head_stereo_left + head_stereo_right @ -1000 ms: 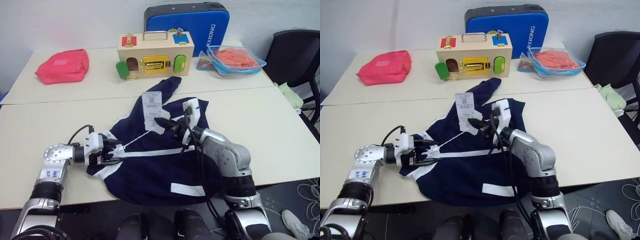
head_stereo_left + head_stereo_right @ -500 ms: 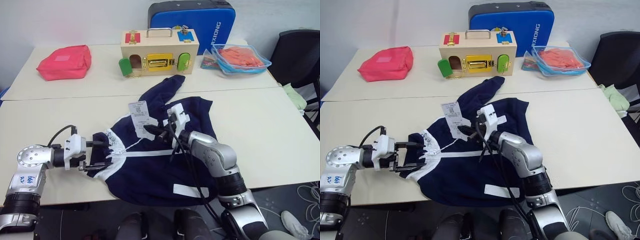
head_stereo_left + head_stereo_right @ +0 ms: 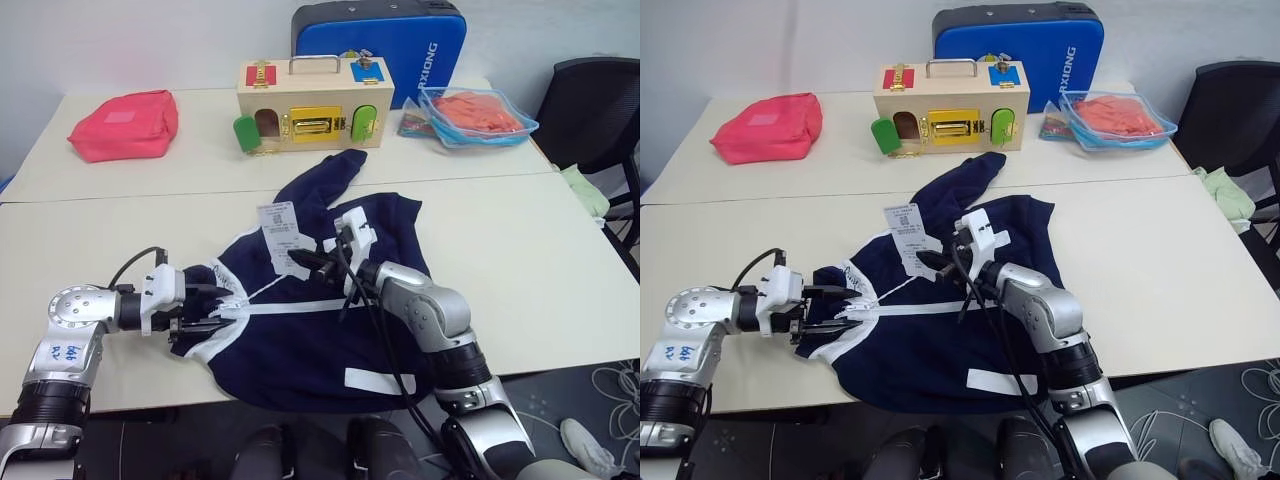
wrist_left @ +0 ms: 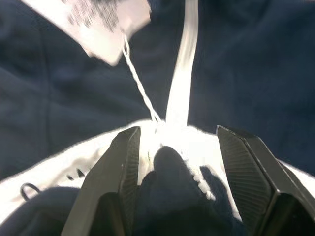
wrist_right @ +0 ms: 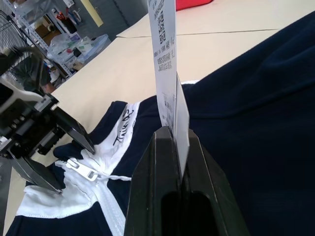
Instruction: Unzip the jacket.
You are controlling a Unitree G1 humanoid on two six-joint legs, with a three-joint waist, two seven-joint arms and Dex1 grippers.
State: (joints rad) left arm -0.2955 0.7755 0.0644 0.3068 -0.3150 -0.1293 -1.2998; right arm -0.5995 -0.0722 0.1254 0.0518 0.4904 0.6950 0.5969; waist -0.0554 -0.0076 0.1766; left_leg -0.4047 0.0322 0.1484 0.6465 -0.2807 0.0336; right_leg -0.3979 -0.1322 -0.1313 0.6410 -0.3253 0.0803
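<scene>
Straddling the zipper's collar end, left tool (image 3: 215, 309) jaws apart w/ collar fabric between, nothing clamped yet. Jacket (image 3: 320, 330) on near table (image 3: 520, 260); zipper (image 3: 300, 306) runs L-R. Right tool (image 3: 297, 259) clenched on paper tag (image 3: 280, 232), farther.

Jacket (image 3: 330, 320) on the near table (image 3: 540, 270), box (image 3: 309, 105) behind, pouch (image 3: 125, 125) far left

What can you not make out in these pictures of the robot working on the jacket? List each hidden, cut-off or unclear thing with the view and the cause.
- Zipper pull: in the left wrist view, a dark fold of the jacket covers the zipper top.
- Printing on the paper tag: too small in the left eye view.
- Blue case: lower part hidden by the wooden box in the left eye view.
- Black chair: cut off by the picture's edge.
</scene>
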